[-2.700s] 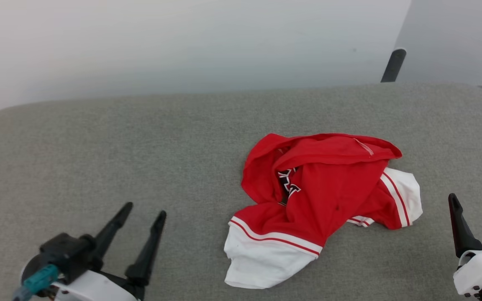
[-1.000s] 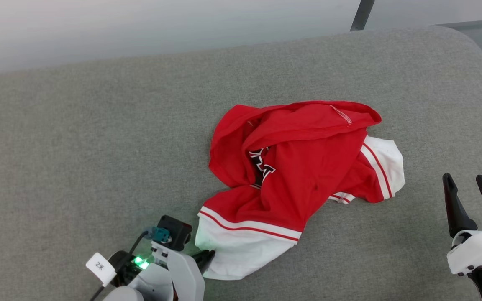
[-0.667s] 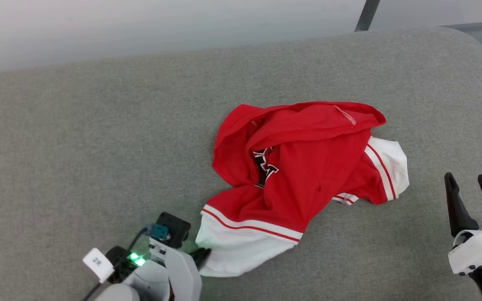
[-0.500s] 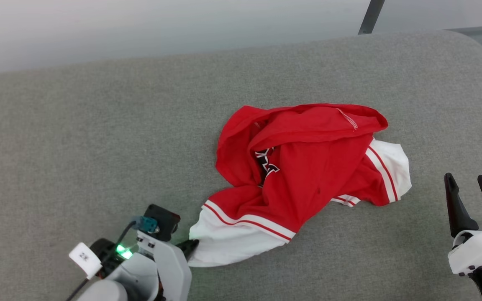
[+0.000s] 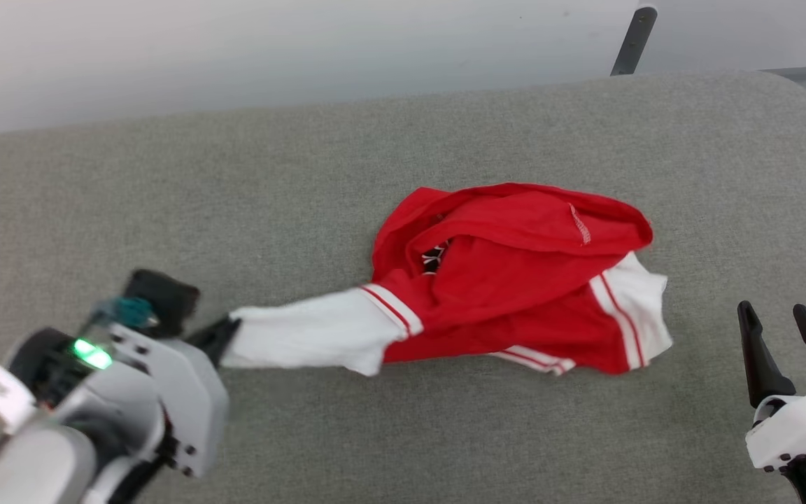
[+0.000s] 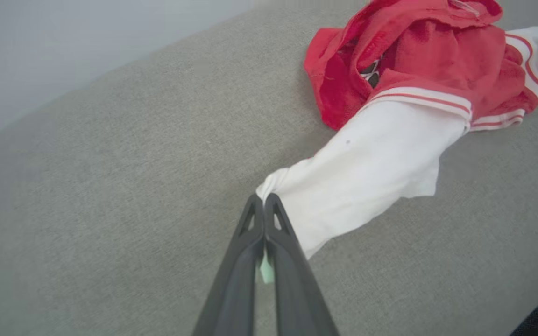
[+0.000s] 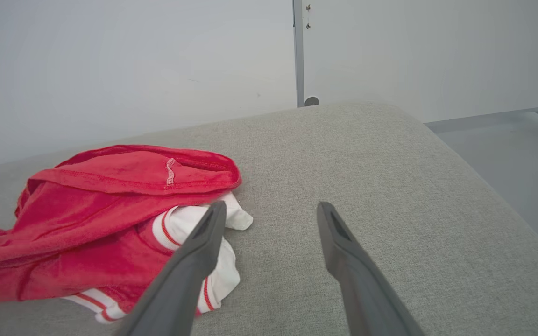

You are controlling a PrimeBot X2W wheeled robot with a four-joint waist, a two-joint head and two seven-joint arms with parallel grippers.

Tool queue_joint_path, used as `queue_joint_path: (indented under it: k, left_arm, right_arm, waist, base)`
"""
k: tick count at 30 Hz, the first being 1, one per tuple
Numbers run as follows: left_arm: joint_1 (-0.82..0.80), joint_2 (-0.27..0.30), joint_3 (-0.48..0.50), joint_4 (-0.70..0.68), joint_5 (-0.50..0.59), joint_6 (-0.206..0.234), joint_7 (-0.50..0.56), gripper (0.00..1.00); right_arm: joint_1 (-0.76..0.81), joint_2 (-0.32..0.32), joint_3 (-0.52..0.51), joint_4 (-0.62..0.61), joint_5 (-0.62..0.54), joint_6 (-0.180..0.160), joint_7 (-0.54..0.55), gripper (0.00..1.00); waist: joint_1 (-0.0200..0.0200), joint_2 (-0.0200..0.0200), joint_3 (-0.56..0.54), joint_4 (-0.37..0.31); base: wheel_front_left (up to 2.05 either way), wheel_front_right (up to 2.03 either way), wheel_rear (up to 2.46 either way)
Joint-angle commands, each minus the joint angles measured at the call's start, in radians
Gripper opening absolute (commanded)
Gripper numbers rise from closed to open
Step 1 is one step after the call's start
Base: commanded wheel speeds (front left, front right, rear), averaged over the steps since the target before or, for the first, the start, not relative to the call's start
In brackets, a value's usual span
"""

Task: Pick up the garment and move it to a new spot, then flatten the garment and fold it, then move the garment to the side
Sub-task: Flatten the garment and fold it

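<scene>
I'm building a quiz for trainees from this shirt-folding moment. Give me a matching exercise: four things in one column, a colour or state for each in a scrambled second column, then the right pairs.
Things:
1. left claw
2. right claw
3. sleeve
4. cushion

States:
A. grey, under everything else
B. open, holding nothing
C. white, stretched out sideways
D. shut on the sleeve's edge

Pairs: 1-D, 2-B, 3-C, 4-A
</scene>
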Motion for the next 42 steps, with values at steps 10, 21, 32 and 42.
queue_joint_path:
  k: [10,21,32,42]
  left_arm:
    - [-0.052,0.058,0.101,0.043,-0.056,0.028,0.031,0.0]
    - [-0.149,0.015,0.118,0.263,-0.11,-0.009,-0.005,0.0]
    - [-0.321,-0.075,0.032,0.509,-0.091,-0.117,-0.061,1.0]
    - [-0.333,-0.057,-0.001,0.49,-0.101,-0.17,-0.133,1.0]
  right_arm:
    - [-0.002,-0.01,0.012,-0.003,0.009,0.0,0.006,1.0]
    - [-0.023,-0.013,0.013,-0.002,0.012,0.0,0.012,1.0]
    - [-0.046,-0.015,0.032,0.01,0.018,0.0,0.007,1.0]
    - [-0.038,-0.023,0.026,-0.006,0.01,0.0,-0.027,1.0]
  waist:
    - [0.0,0.0,0.007,-0.001]
    - [0.0,0.0,0.04,-0.008]
    - [0.0,0.0,0.054,-0.003]
    - [0.0,0.0,0.022,0.002]
  base:
    - [0.0,0.0,0.0]
    - [0.0,0.0,0.0]
    - [0.0,0.0,0.0]
    - [0.0,0.0,0.0]
